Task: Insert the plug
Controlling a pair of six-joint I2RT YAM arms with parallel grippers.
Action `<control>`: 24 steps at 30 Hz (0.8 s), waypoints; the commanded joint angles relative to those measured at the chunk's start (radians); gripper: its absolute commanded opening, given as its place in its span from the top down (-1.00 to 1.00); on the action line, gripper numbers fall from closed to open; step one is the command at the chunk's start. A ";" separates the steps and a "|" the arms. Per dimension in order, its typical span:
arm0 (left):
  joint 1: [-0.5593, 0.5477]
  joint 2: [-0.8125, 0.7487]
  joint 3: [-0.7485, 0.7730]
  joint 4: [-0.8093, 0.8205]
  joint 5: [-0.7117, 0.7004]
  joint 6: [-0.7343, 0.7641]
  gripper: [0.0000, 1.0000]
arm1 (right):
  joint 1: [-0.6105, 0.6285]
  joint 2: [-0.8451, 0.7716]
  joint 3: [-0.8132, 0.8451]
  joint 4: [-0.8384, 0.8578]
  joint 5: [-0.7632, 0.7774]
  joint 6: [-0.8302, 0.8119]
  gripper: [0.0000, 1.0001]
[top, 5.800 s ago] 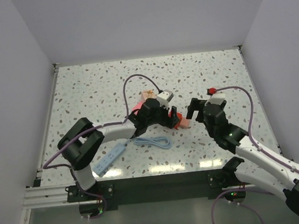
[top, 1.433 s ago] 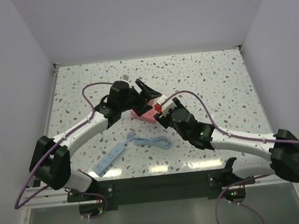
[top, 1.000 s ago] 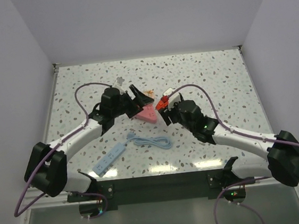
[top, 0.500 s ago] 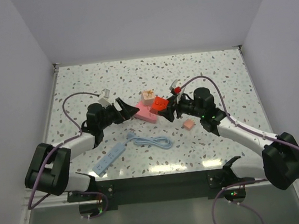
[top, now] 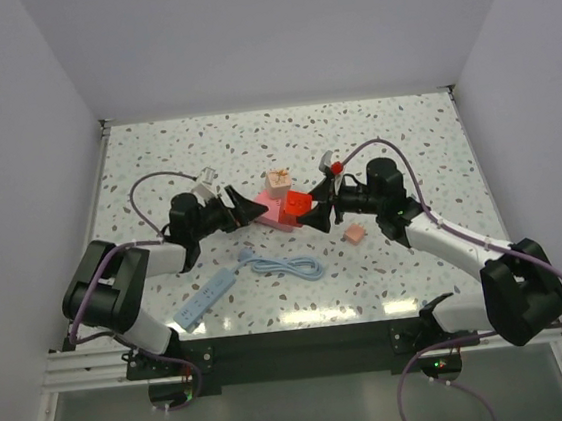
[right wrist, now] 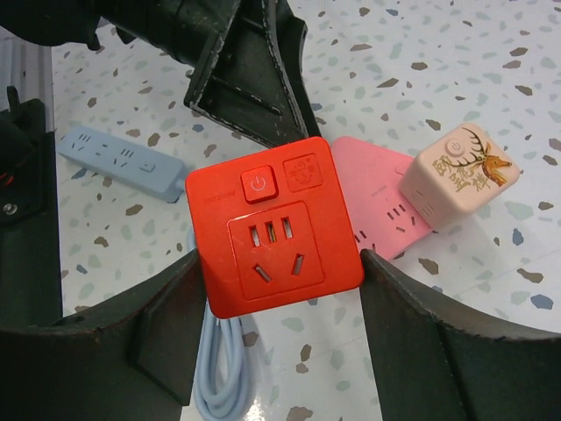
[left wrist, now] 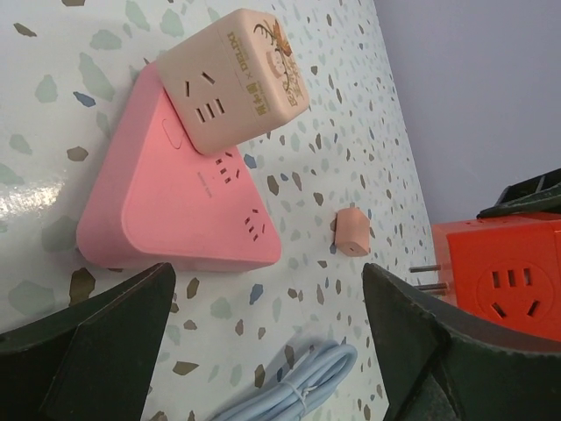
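Note:
The plug (top: 355, 233), a small salmon cube, lies free on the table right of the pink triangle socket (top: 273, 214); the left wrist view shows the plug (left wrist: 353, 231) beyond the triangle (left wrist: 188, 206). My left gripper (top: 248, 209) hangs open just left of the triangle, with nothing between its jaws (left wrist: 263, 351). My right gripper (top: 306, 210) is shut on a bright red socket cube (right wrist: 276, 224), held above the table by the triangle's right side, prongs pointing left. The red cube (left wrist: 504, 272) hangs left of the plug.
A beige cube socket (top: 279, 180) with a deer print sits against the triangle's far edge. A coiled light-blue cable (top: 287, 266) and a blue power strip (top: 208, 299) lie nearer the arm bases. White walls enclose the speckled table (top: 404, 137).
My left arm has drawn back left, off the triangle, with its jaws open. My right arm swung around and closed on the red cube, and the small plug still lies on the table beside it.

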 commanded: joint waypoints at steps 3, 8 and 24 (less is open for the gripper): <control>0.009 0.048 0.052 0.063 0.008 0.005 -0.74 | -0.012 -0.008 0.050 0.080 -0.041 0.011 1.00; 0.009 0.008 0.035 0.002 -0.076 0.034 -0.68 | -0.013 -0.015 0.041 0.081 -0.032 0.005 1.00; 0.010 0.083 0.069 -0.041 -0.165 0.049 -0.77 | -0.015 -0.015 0.033 0.066 0.003 -0.006 1.00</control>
